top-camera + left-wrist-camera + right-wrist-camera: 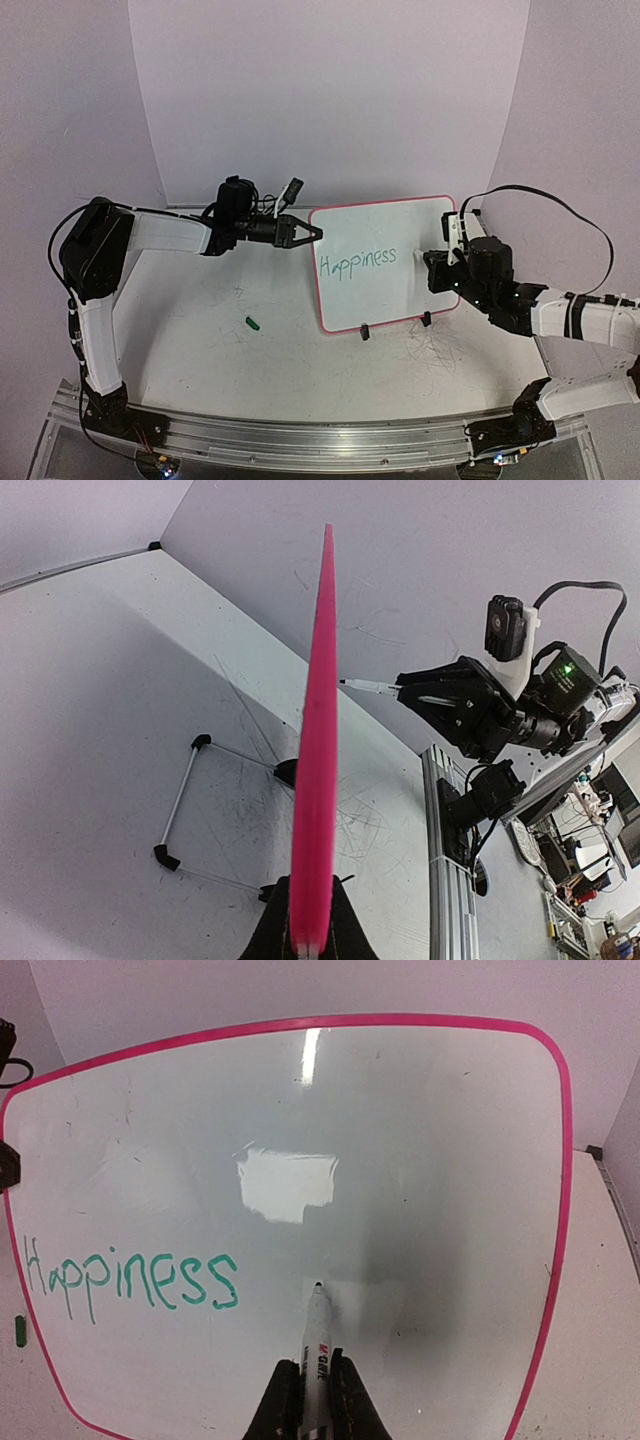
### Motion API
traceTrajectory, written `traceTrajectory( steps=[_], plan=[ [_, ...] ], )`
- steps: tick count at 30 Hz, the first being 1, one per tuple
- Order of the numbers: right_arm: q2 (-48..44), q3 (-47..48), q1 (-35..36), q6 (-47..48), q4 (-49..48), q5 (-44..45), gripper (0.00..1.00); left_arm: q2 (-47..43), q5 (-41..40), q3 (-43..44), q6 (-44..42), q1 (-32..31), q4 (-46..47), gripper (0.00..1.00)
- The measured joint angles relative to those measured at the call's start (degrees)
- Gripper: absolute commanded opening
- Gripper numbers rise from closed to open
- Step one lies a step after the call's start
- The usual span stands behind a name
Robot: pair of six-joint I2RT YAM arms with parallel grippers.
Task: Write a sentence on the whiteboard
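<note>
The whiteboard (400, 225) stands upright on two black clip feet, with a pink rim. Green lettering reading "Happiness" (357, 262) runs across its left half, and shows in the right wrist view (130, 1280). My left gripper (312, 235) is shut on the board's upper left edge; in the left wrist view the pink rim (318, 760) runs edge-on out of the jaws (310, 942). My right gripper (432, 270) is shut on a white marker (318, 1345). The marker's tip is at the board just right of the last "s".
A green marker cap (253, 322) lies on the tabletop left of the board. Grey scribble marks (430, 345) cover the table in front of the board. A wire stand frame (185, 800) props the board from behind. An aluminium rail (300, 435) runs along the near edge.
</note>
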State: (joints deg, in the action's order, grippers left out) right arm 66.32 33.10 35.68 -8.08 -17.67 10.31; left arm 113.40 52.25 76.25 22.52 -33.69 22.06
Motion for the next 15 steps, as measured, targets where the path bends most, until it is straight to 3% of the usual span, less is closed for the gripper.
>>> traceTrajectory(
  steps=[15],
  plan=[
    [2.5,1.1,0.0,0.3,-3.1,-4.5,0.00,0.0,0.0,0.0,0.0,0.0,0.0,0.00]
  ],
)
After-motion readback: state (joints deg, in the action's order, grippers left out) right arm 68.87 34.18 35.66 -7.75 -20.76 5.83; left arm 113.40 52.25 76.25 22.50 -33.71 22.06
